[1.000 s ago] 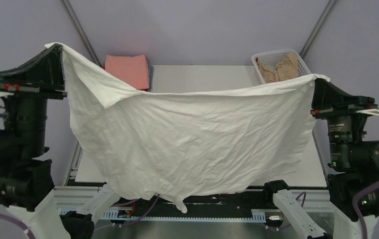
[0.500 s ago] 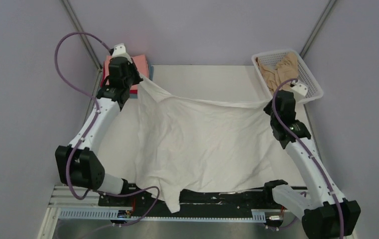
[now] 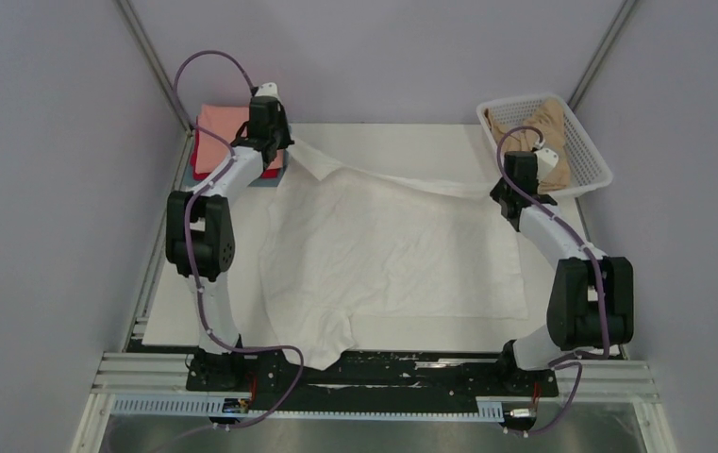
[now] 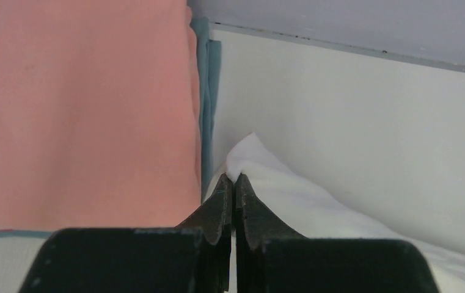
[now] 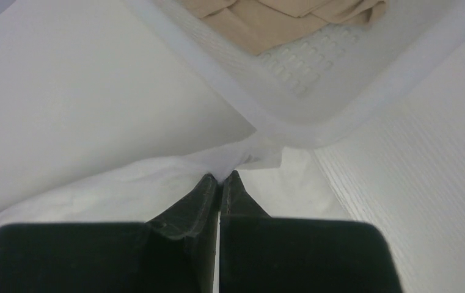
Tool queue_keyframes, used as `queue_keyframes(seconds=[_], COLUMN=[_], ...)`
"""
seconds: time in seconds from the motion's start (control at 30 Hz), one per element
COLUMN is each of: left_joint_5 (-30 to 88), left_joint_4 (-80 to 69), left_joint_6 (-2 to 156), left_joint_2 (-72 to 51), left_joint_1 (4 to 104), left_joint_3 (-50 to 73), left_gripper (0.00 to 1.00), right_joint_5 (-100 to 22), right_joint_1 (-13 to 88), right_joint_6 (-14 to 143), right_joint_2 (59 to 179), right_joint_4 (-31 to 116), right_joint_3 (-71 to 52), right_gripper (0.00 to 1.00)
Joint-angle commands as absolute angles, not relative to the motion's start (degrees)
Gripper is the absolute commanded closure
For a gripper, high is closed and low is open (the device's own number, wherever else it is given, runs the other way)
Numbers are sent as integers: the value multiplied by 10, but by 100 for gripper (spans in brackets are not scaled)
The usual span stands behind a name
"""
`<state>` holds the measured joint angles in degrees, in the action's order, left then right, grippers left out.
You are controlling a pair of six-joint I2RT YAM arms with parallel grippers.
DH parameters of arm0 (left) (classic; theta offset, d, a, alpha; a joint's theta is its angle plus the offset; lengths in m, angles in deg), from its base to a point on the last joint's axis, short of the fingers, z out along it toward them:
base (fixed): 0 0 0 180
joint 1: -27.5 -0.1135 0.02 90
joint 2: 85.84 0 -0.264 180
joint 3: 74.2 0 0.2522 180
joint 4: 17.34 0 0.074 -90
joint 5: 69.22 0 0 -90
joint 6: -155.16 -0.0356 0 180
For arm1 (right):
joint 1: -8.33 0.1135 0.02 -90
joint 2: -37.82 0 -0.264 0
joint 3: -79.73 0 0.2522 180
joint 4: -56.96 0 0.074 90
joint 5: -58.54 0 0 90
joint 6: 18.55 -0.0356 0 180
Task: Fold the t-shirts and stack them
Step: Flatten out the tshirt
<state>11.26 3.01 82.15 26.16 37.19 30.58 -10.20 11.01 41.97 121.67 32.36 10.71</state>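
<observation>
- I see the white t-shirt (image 3: 392, 255) spread flat across the table (image 3: 392, 142), with one near corner hanging over the front edge.
- My left gripper (image 4: 234, 180) is clamped on the shirt's far left corner, just beside the folded salmon-pink t-shirt (image 3: 227, 132), which lies on a grey-blue t-shirt (image 4: 205, 85).
- My right gripper (image 5: 220, 180) pinches the far right corner, near the basket (image 3: 520, 99) holding the tan t-shirt (image 3: 536, 125).

**Robot lab cell on view**

A robotics lab is shown: plain lilac-grey walls (image 3: 383, 57) are closed around a white table (image 3: 383, 142), metal poles (image 3: 153, 61) are run into the upper corners, and the left arm (image 3: 206, 236) and right arm (image 3: 581, 283) are bolted to an aluminium rail (image 3: 374, 412) along the bottom.
</observation>
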Motion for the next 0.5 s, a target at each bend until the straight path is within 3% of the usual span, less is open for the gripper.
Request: queue_keyframes(seconds=[0.0, 0.2, 0.47], left_joint_5=[95, 73, 44], left_joint_4=[17, 33, 66], left_joint_6=[799, 812, 860], left_joint_2=[323, 401, 505], left_joint_1=[371, 370, 367], left_joint_3=[401, 493, 618], left_gripper=[100, 100, 100], right_joint_5=[-126, -120, -61], right_joint_1=[107, 106, 111], right_joint_6=[434, 442, 424], right_joint_2=[1276, 1351, 1428], right_joint_4=[388, 409, 425], right_joint_3=[29, -21, -82], right_gripper=[97, 97, 87])
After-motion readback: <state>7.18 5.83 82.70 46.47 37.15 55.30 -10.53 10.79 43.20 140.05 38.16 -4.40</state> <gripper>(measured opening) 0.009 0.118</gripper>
